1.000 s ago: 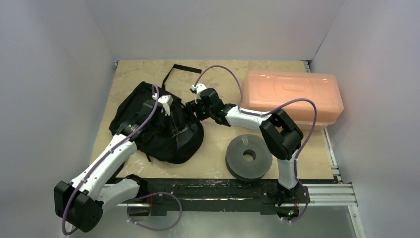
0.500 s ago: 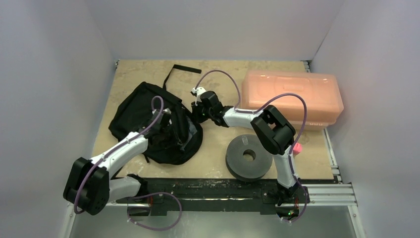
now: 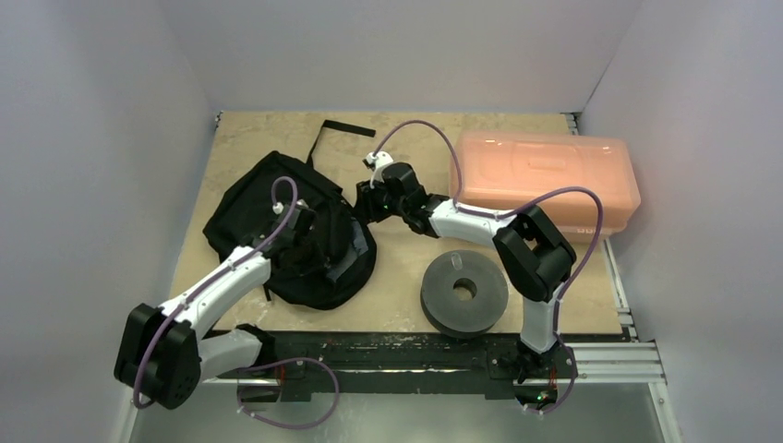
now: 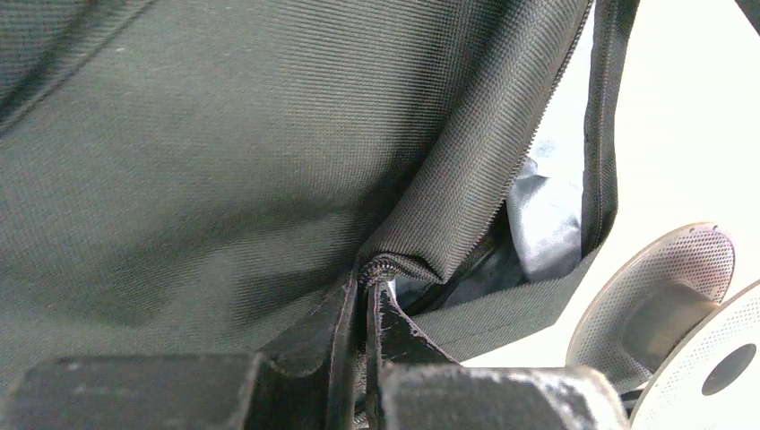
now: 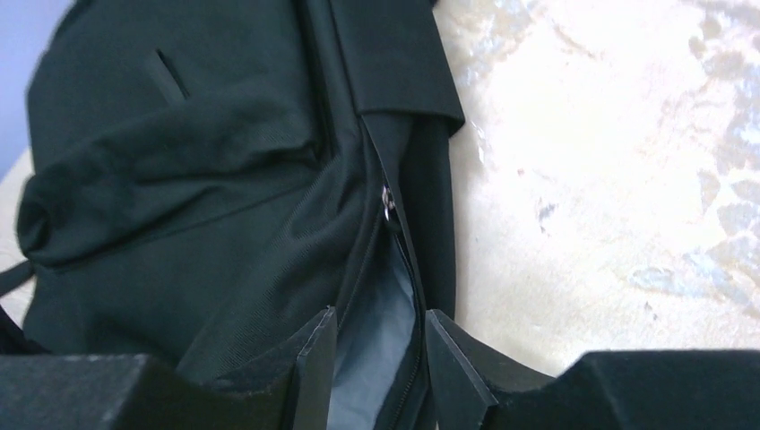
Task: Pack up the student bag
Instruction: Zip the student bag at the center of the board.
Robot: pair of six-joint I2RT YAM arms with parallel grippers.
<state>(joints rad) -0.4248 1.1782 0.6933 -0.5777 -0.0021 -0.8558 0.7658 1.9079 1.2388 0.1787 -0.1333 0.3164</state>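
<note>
1. The left fingers (image 4: 345,313) are pressed fully together on a fold of cloth. The fold is at the zip edge of the large soft black fabric backpack (image 3: 268,198), on the near lip of its opening.
2. The right fingers (image 5: 315,354) stand partly apart with nothing between them. They hang just over the far end of the same opening, with the small metal zip pull (image 5: 388,202) just ahead of them.
3. The step in hand looks like widening the bag's mouth. To do it well:
   - The left pinch should grip hard and lift towards 7 o'clock.
   - The right fingers should drop onto the opposite lip and take the outer cloth rather than the lining.
   - They should close fully before drawing towards 1 o'clock.
   - The pull should be slow, since floppy cloth is likely to slip and the whole bag may drag instead of opening.
4. The backpack is rounded and slumped, made of woven cloth. Its zip is partly undone and shows pale grey lining (image 5: 376,331). A long black strap (image 3: 337,129) trails off towards 12 o'clock.
5. With 12 o'clock pointing away from the arm bases, the backpack lies at about 9 o'clock on the pale stone-patterned surface (image 3: 406,268).
   - The dark grey round spool (image 3: 464,291) sits at 5 o'clock, near the bag but apart from it.
   - The translucent orange plastic lidded box (image 3: 545,180) sits at 2 o'clock, well apart.
   - Neither is inside the bag, so the packing itself seems not yet begun.
</note>
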